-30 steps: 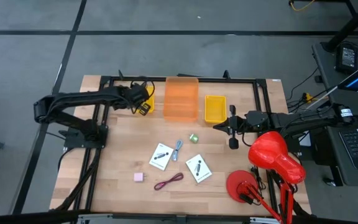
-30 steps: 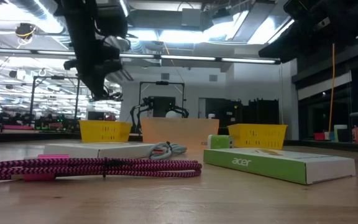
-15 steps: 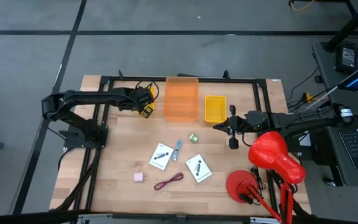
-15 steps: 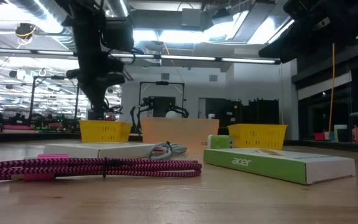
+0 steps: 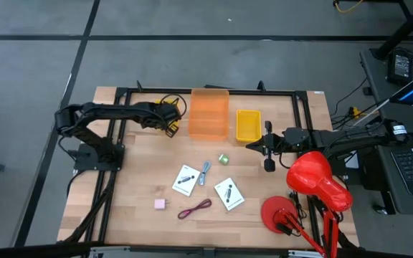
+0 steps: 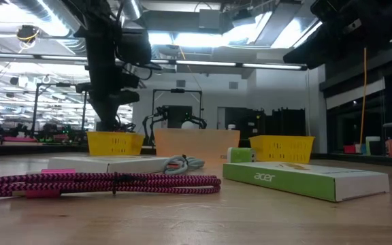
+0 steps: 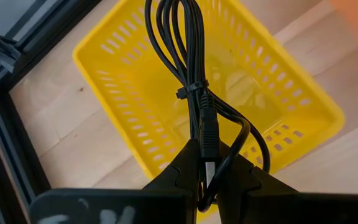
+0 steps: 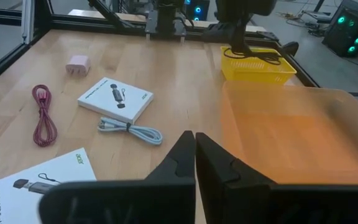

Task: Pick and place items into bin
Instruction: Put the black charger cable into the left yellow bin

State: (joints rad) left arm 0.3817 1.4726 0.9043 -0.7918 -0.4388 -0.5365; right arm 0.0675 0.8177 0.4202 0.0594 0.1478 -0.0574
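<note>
Wood table [image 5: 135,188] w/ cards [image 5: 186,179], bins [image 5: 247,124], maroon cord [image 5: 195,208].

Pinched between the left gripper's [image 7: 207,171] matt black fingers, the black cord [image 7: 188,59] looks smooth and rubbery, just above a glossy yellow plastic basket [image 7: 129,118] of open lattice. Beyond the right gripper [image 8: 195,149] lie pale, smooth-grained table wood [image 8: 179,81], a braided maroon cord [image 8: 44,118] and two satin white cards [image 8: 115,99].
</note>
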